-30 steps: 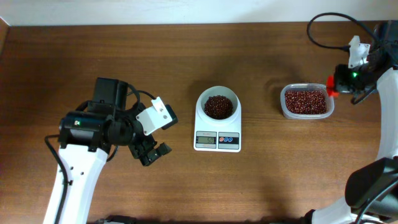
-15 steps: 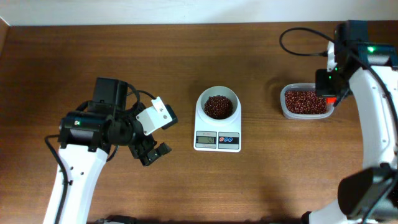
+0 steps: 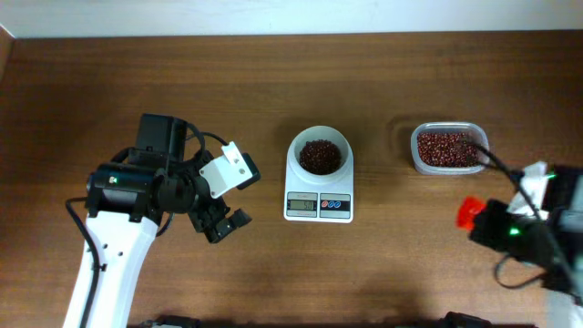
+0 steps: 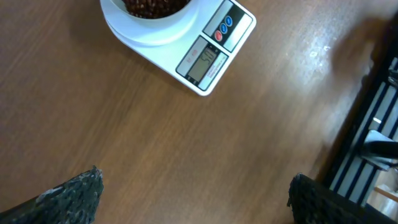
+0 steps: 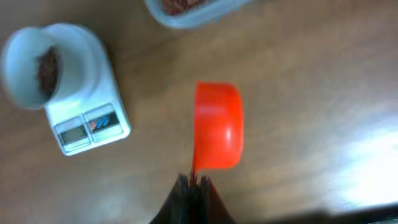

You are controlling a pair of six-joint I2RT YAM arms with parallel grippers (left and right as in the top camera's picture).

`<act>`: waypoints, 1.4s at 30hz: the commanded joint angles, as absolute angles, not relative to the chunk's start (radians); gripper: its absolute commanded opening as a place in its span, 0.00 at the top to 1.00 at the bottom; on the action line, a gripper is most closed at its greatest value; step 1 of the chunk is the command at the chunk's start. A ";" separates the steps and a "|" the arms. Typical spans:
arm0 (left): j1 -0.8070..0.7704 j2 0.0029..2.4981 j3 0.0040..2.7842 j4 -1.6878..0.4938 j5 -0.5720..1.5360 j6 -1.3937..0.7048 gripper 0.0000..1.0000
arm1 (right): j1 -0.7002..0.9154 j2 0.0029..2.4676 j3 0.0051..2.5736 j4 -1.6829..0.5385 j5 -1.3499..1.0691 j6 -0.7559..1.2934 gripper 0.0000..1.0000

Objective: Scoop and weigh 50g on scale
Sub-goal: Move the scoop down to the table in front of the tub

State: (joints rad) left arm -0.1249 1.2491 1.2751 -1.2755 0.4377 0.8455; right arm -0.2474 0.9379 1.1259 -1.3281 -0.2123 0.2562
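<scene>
Brown wood table, read left to right. Near the front-left, the left gripper hangs with jaws wide and nothing in them. Mid-table sits the scale, with beans heaped in its bowl (display showing a number). Toward the back-right is the tub. By the front-right edge the right gripper is clamped on the orange scoop by its handle, cup end away from the jaws. The scale lies left and back of it, the tub nearer. Bare wood between, ample room.

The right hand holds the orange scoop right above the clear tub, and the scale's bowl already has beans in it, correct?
Not quite. The right hand does hold the orange scoop, but over bare table, apart from the clear tub; the overhead view shows it. The bowl of the scale does have beans in it.
</scene>
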 commanded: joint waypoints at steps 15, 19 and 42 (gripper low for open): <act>-0.124 1.241 1.273 -1.273 0.445 0.858 0.01 | -0.249 1.190 0.585 -0.743 -0.483 0.532 0.80; -0.124 1.241 1.273 -1.273 0.445 0.858 0.01 | -0.249 1.190 0.585 -0.748 -0.465 0.532 0.71; -0.124 1.241 1.273 -1.273 0.445 0.858 0.01 | -0.249 1.190 0.585 -0.849 -0.433 0.532 0.01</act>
